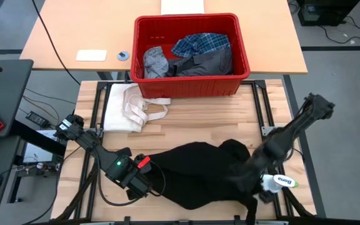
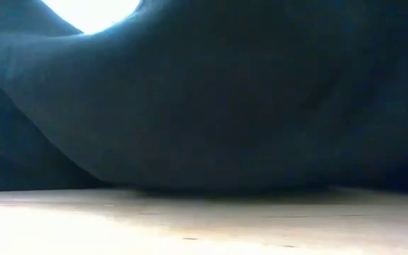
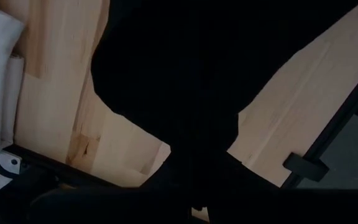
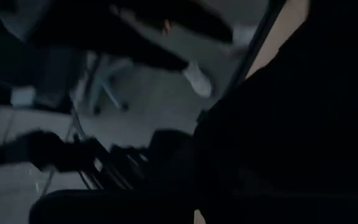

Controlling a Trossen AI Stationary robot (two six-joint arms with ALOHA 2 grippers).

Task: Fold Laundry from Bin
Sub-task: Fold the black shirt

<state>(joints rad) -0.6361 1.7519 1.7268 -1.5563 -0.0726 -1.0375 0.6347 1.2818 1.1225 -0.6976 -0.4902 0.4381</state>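
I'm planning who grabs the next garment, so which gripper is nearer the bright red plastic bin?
Roughly level, the left perhaps slightly nearer. The left gripper sits below the bright red plastic bin's left end, the right gripper below its right end, both on the large black garment.

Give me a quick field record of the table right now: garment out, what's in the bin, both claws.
garment out: black garment, held up between both claws over the near side of the table
left claw: shut on the black garment at its left edge
right claw: shut on the black garment at its right end
bin: red, at the far edge, holding a plaid shirt, a light grey garment and a dark grey garment
other: cream-white cloth lying left of the bin
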